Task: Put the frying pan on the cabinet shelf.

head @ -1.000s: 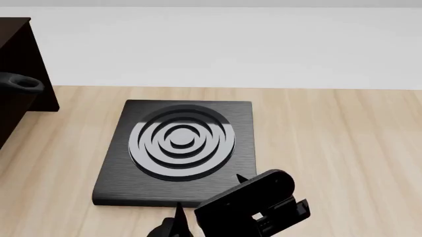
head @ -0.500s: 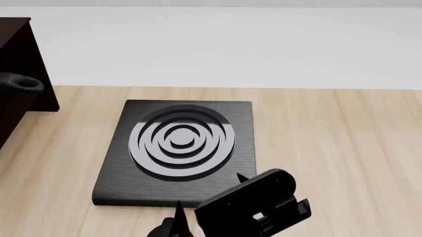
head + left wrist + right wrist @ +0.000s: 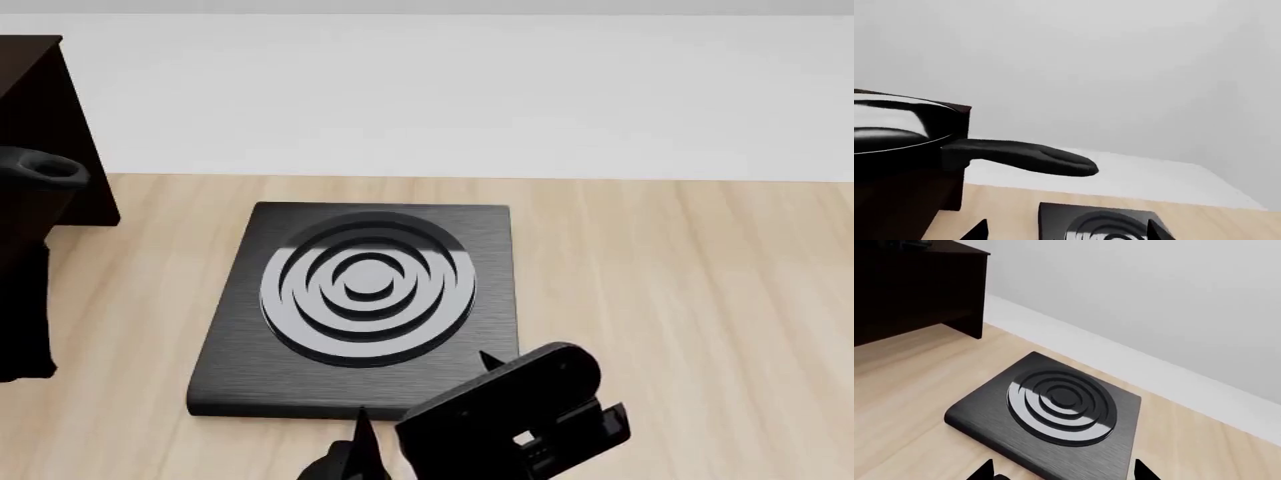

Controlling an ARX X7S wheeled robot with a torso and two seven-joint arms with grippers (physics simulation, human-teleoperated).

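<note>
The frying pan (image 3: pixel 894 130), black with a glossy grey inside, rests in the dark cabinet (image 3: pixel 901 200). Its long handle (image 3: pixel 1021 156) juts out over the wooden floor. The head view shows only the handle's loop (image 3: pixel 43 170), poking out from the cabinet (image 3: pixel 40 100) below its top. The cabinet shelf under the pan merges with the dark wood. My left gripper (image 3: pixel 1067 232) is open and empty, with only its fingertips (image 3: pixel 977 231) showing. My right gripper (image 3: pixel 424 395) hangs open and empty over the near edge of the burner plate.
A square black burner plate (image 3: pixel 360 300) with concentric rings lies on the light wooden floor (image 3: pixel 667 300). The right wrist view shows the plate (image 3: pixel 1054 405) and the cabinet (image 3: pixel 914 290) beyond it. A dark shape (image 3: pixel 20 320) stands at the head view's left edge. A white wall runs behind.
A dark shape has come into the head view's lower left edge, below the cabinet. The right gripper, the pan handle and the burner plate have not moved.
</note>
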